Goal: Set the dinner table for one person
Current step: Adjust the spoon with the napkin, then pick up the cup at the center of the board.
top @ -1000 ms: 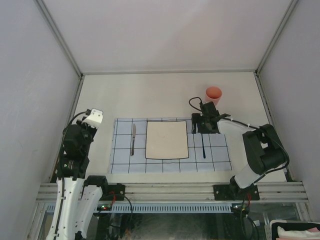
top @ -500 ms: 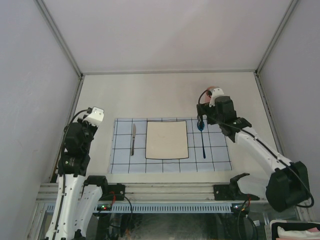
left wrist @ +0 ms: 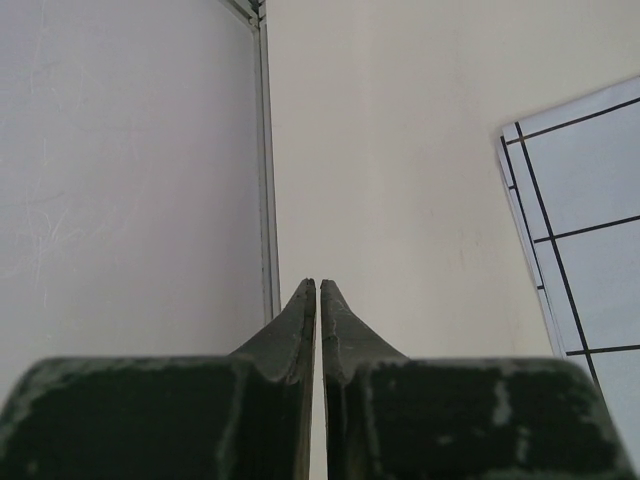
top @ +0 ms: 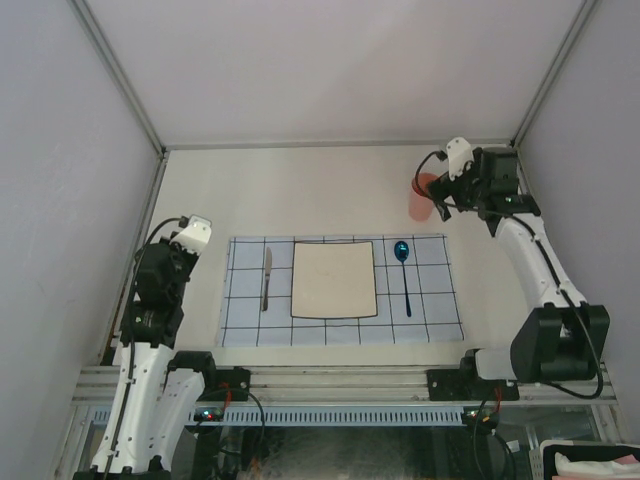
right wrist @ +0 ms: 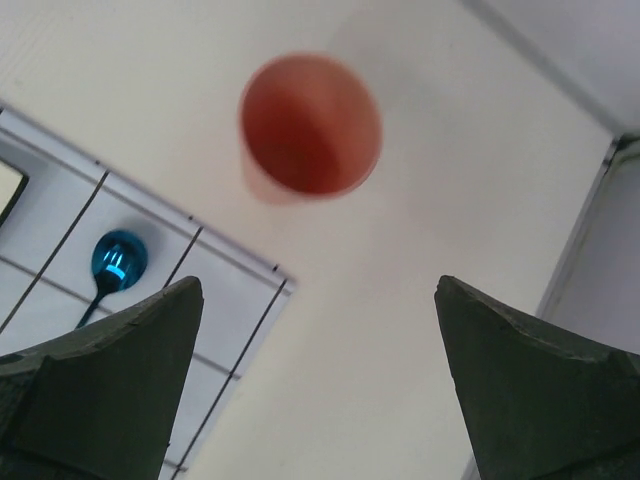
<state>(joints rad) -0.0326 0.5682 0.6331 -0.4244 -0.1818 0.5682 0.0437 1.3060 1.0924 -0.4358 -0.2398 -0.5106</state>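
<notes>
A square beige plate (top: 334,280) lies flat in the middle of the light-blue gridded cloth (top: 245,320), and only its own plain face shows. Further right, near the far right corner, an orange-red cup (top: 419,203) stands mouth up just past the cloth's far right corner. The right wrist view looks into it and shows only its own red inside, blurred.

The left gripper (left wrist: 318,285) is by the left edge, its fingers pressed together with nothing between them. On the cloth a knife (top: 266,278) lies left of the plate and a blue spoon (top: 404,270) right of it, neither touching the plate. In the right wrist view the spoon's handle is cut off by a finger. The right gripper (right wrist: 318,290) is spread wide and hangs over the cup, whose right side it partly covers from above.

The dinner table (top: 300,190) is off-white and flat, with grey rails and pale walls along its left, far and right edges.
</notes>
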